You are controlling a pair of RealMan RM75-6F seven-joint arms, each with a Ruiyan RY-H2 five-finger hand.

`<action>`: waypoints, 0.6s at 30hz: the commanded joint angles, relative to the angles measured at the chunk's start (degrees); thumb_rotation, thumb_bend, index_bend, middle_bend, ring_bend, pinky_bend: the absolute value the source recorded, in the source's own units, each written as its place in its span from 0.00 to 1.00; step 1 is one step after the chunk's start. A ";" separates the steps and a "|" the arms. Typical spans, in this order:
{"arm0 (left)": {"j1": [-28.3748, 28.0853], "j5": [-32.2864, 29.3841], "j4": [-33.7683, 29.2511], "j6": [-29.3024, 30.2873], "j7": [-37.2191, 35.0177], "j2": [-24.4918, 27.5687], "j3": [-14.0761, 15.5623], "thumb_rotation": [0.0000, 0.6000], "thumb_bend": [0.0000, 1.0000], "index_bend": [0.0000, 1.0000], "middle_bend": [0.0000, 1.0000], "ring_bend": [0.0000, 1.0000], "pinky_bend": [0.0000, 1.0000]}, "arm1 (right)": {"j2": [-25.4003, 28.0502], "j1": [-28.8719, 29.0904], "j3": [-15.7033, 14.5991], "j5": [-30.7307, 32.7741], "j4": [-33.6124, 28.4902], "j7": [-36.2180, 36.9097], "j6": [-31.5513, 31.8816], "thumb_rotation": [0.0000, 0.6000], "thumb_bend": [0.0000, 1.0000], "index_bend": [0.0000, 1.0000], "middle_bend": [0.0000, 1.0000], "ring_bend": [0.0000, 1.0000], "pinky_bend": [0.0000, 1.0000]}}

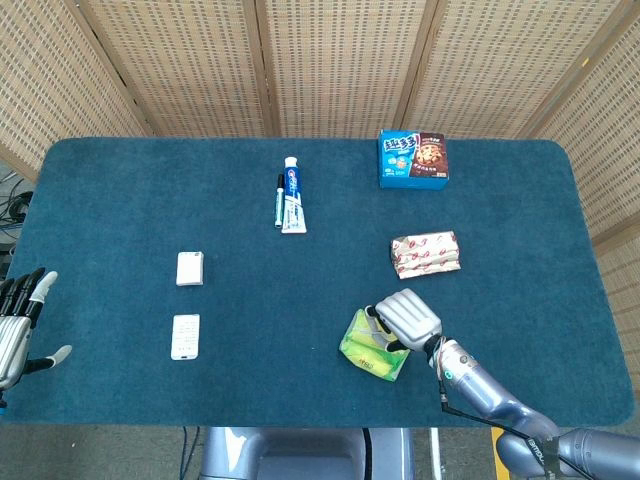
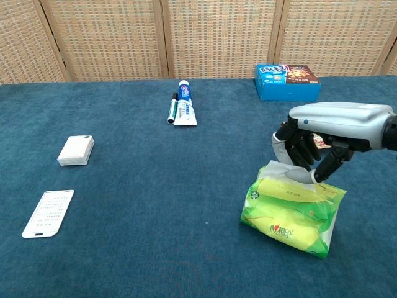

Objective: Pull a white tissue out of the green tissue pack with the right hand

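Near the bench's front right edge, the green tissue pack [image 2: 291,212] lies flat with its white tissue [image 2: 286,172] sticking up, so the right robot hand [image 2: 315,147] pinches that tuft from above. The left robot hand [image 1: 17,325] waits spread and empty. Blue carpet covers the bench [image 2: 155,186]; woven screens [image 1: 320,60] stand behind.

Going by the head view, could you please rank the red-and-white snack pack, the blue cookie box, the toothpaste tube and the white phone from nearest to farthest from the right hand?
From the right hand:
1. Red-and-white snack pack, just beyond the hand.
2. Blue cookie box, at the far edge.
3. Toothpaste tube, far and to the left; close to the box's distance, so these two are hard to separate.
4. White phone, across the table on the left.
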 commanded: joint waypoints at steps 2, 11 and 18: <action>0.05 0.02 0.02 0.07 -0.05 0.01 0.05 1.00 0.02 0.00 0.00 0.00 0.00 | 0.41 -0.11 0.00 -1.37 -0.60 0.35 1.53 1.00 0.65 0.66 0.69 0.61 0.56; -0.02 -0.03 0.03 -0.01 -0.57 0.22 0.06 1.00 0.02 0.00 0.00 0.00 0.00 | 2.83 -0.77 4.85 -6.46 -2.21 -0.40 11.99 1.00 0.65 0.67 0.69 0.61 0.56; 0.03 0.05 0.01 0.11 -1.15 0.46 0.09 1.00 0.02 0.00 0.00 0.00 0.00 | 6.42 0.70 12.96 -4.23 -4.02 -2.10 17.54 1.00 0.65 0.67 0.69 0.61 0.56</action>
